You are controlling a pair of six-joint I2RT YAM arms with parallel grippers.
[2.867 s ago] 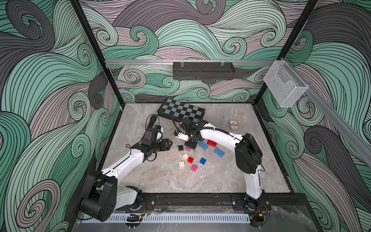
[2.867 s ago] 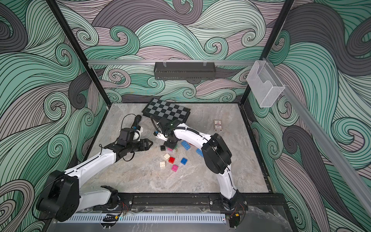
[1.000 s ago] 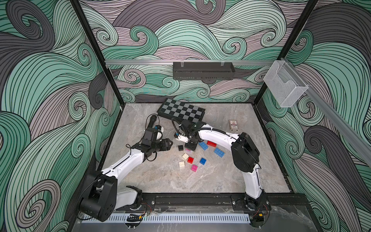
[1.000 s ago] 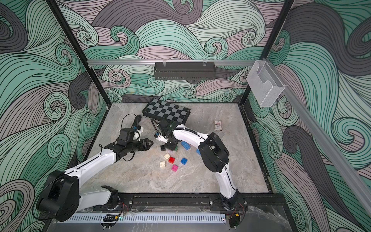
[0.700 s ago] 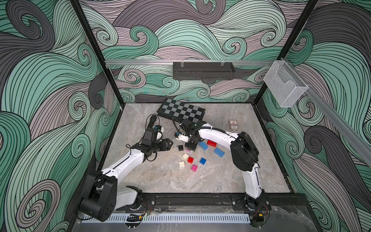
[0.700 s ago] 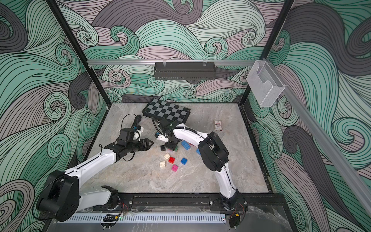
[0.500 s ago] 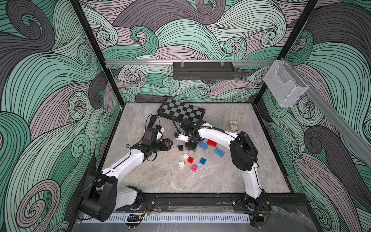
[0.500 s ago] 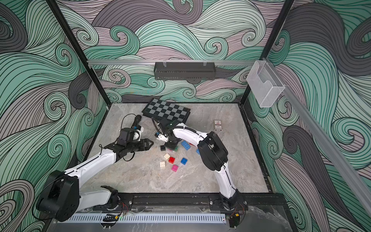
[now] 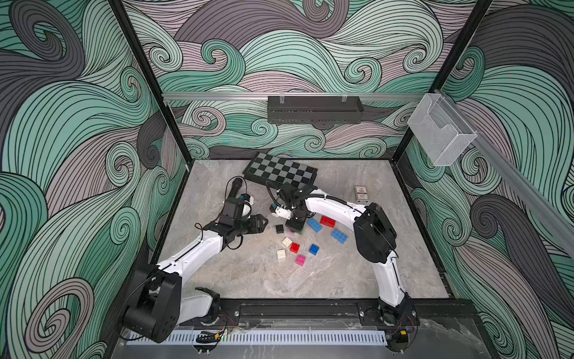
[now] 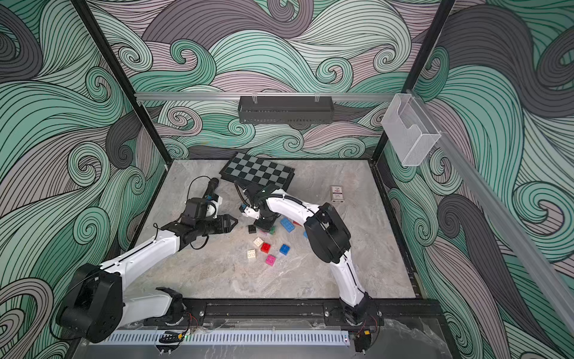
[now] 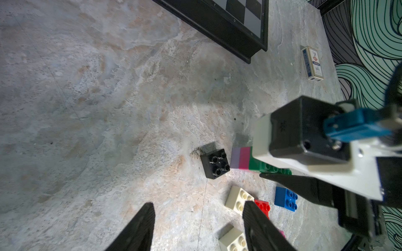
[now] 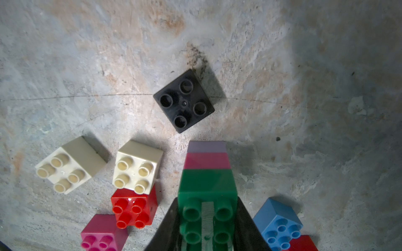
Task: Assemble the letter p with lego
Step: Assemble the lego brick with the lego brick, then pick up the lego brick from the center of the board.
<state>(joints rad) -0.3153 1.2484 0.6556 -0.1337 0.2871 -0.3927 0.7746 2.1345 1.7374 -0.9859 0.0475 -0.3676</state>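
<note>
A stack of lego stands on the table: a green brick (image 12: 206, 187) on a pink layer (image 12: 206, 160) on a lilac one (image 12: 206, 146). My right gripper (image 12: 207, 201) comes down from above, shut on the green brick, with a finger against each side. In both top views the right gripper (image 9: 295, 225) hides most of the stack. A black square brick (image 9: 279, 228) lies just left of it. My left gripper (image 9: 262, 222) hovers open and empty, left of the black brick (image 11: 215, 163). Loose cream (image 9: 286, 241), red (image 9: 294, 247), blue (image 9: 314, 249) and pink (image 9: 300, 260) bricks lie in front.
Two blue oblong bricks (image 9: 314, 224) (image 9: 339, 235) and a red one (image 9: 327, 221) lie under the right forearm. A checkered board (image 9: 281, 171) sits at the back of the table. A small card box (image 9: 361, 193) lies at the back right.
The right arm's elbow has swung a little to the left while its gripper stays at the stack. The left arm has not moved.
</note>
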